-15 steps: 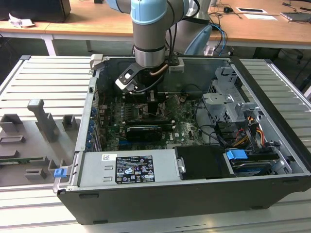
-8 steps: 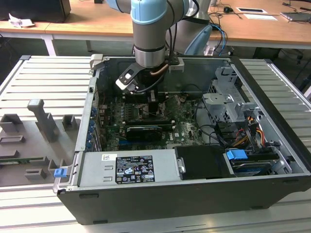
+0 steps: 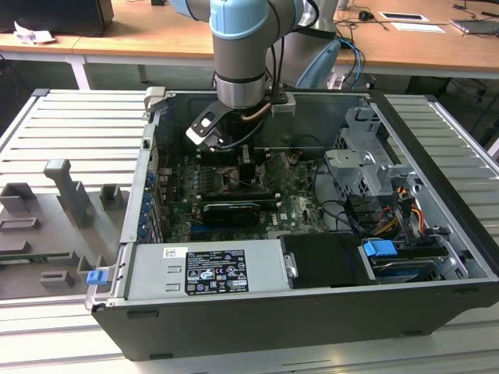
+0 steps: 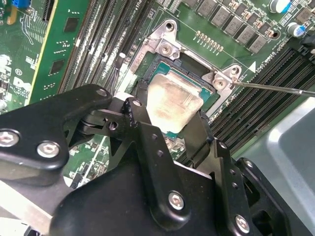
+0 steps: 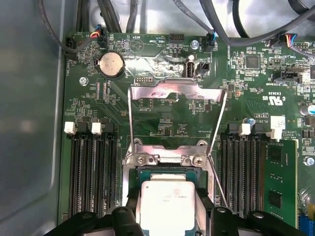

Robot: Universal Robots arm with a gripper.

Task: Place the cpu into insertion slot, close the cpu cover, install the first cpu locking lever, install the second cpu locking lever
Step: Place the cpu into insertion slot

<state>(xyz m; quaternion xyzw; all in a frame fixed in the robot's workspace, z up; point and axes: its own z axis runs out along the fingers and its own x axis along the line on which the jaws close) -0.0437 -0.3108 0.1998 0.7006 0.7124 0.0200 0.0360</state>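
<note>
Black gripper (image 4: 167, 117) fingers (image 4: 139, 110) pinch the cpu (image 4: 173, 101) on two opposite edges, holding it silver top up in the slot (image 4: 186, 62); whether it is fully seated I cannot tell. Beyond, the cover (image 5: 177, 89) stands swung open, and a thin lever (image 4: 275, 88) juts from the slot's corner.

Exterior view: bright, even overhead light; the motherboard (image 3: 300, 191) lies in mild shadow inside the computer case (image 3: 257, 319). Second wrist view: soft glare across the cpu (image 4: 172, 105). First wrist view: specular streaks on the cpu cover (image 5: 177, 89).
</note>
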